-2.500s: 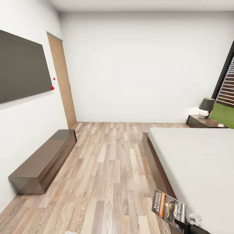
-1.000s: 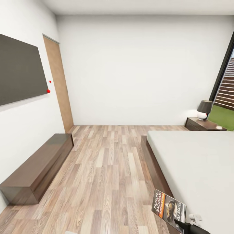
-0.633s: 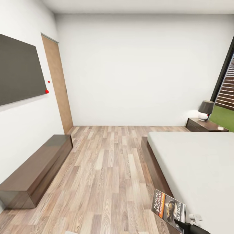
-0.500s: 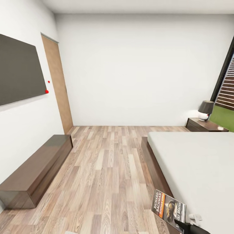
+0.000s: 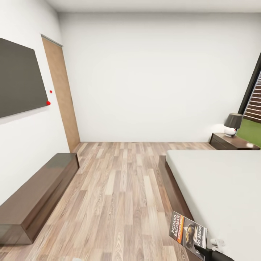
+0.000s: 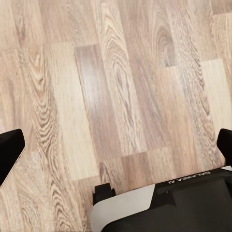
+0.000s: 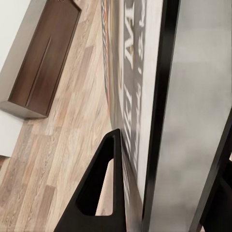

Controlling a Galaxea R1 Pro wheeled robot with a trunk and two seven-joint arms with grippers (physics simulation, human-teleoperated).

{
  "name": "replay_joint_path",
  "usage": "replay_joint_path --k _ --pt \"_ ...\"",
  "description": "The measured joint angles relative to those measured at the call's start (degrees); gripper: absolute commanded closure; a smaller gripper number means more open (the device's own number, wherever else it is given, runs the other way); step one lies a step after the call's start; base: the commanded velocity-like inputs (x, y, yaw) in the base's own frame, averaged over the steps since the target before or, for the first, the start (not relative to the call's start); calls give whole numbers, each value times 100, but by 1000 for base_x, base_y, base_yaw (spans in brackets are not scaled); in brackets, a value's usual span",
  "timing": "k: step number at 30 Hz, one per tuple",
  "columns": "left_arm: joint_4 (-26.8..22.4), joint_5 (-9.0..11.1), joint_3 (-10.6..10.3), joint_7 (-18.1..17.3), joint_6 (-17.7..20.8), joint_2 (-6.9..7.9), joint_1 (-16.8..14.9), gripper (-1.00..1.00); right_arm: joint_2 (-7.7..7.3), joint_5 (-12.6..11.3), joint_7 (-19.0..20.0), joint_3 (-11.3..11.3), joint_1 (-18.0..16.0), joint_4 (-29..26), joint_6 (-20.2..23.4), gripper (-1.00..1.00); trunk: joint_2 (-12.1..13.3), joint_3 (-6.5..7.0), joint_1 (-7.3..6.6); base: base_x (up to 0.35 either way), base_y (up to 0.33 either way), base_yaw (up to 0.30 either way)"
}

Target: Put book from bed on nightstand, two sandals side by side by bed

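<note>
The right pincer (image 5: 203, 250) is clamped on the book (image 5: 187, 232), holding it upright on edge just beside the bed (image 5: 221, 185) frame — in the right wrist view the cover (image 7: 130, 72) sits pinched between the dark fingers (image 7: 99, 188). The nightstand (image 5: 232, 142) stands well ahead of that pincer, past the mattress, with a lamp (image 5: 232, 124) on top, so the carry should follow the floor (image 5: 119, 188) alongside the bed and set the book flat on bare wood clear of the lamp. The left pincer (image 6: 116, 159) hangs spread wide over the planks — empty.
</note>
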Motion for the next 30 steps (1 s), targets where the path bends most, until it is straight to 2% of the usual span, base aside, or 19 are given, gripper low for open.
replay_joint_path --k 30 --pt "0 2 0 0 1 -1 0 -100 0 5 3 11 2 1 2 100 0 0 0 332 0 0"
